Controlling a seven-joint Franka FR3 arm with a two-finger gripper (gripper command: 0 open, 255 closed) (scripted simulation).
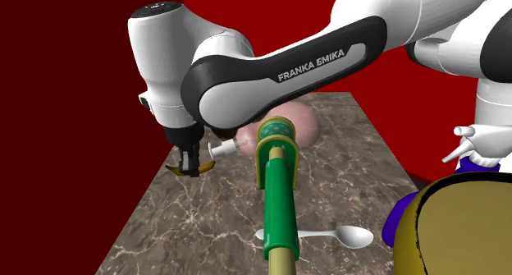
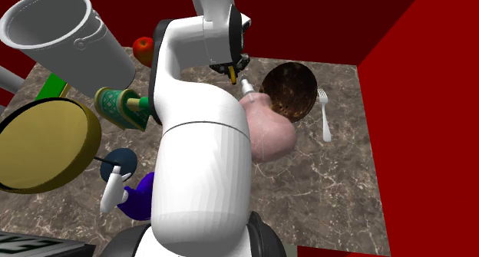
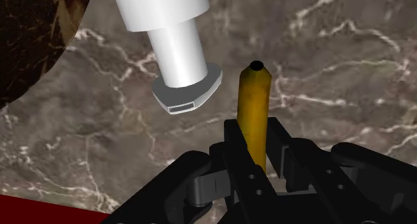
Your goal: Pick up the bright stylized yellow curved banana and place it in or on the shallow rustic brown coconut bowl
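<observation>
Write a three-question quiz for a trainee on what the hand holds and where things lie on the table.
1. True or false: the hand is shut on the yellow banana.
2. Multiple choice: in the second exterior view, which utensil lies on the table to the right of the brown bowl? A) a knife B) a white fork C) a ladle
3. Short answer: is the banana in the bowl yet?

Key: 1 true; 2 B; 3 no, it is clasped between the fingers, apart from the bowl.
</observation>
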